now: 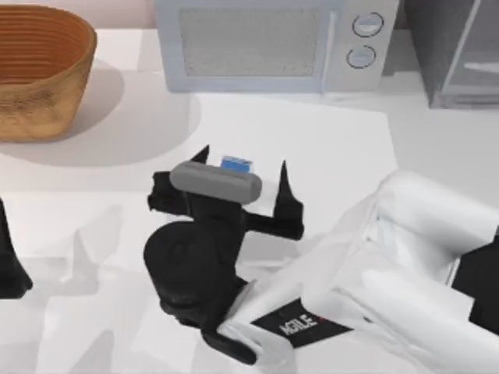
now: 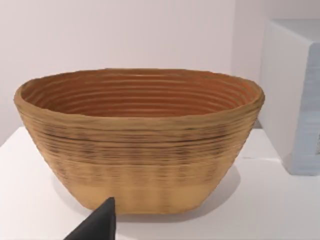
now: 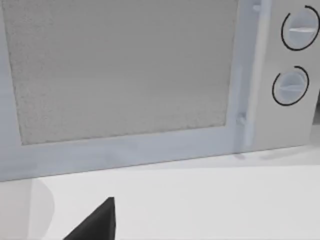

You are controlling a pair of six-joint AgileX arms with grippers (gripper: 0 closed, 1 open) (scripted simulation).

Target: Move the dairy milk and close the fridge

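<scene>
Dairy milk (image 1: pixel 236 164), a small blue-topped carton, mostly hidden beneath the right gripper (image 1: pixel 244 170) near the middle of the white table (image 1: pixel 437 140). Only a blue sliver visible between two spread black fingers (image 1: pixel 285 187), contact impossible to judge. Behind it, a light grey microwave (image 1: pixel 273 43) with two round knobs. Far right, a dark grey fridge (image 1: pixel 460 51), cut off. Far left, a woven brown basket (image 1: pixel 39 70). Left gripper (image 1: pixel 9 261) at the left edge, fingers' spacing not discernible.

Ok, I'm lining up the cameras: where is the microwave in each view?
Top view: microwave at the far edge, centre, beyond the right gripper.
Left wrist view: its pale side, beside the basket.
Right wrist view: its door and two knobs, close up.
Shared landmark: the white table under it.
</scene>
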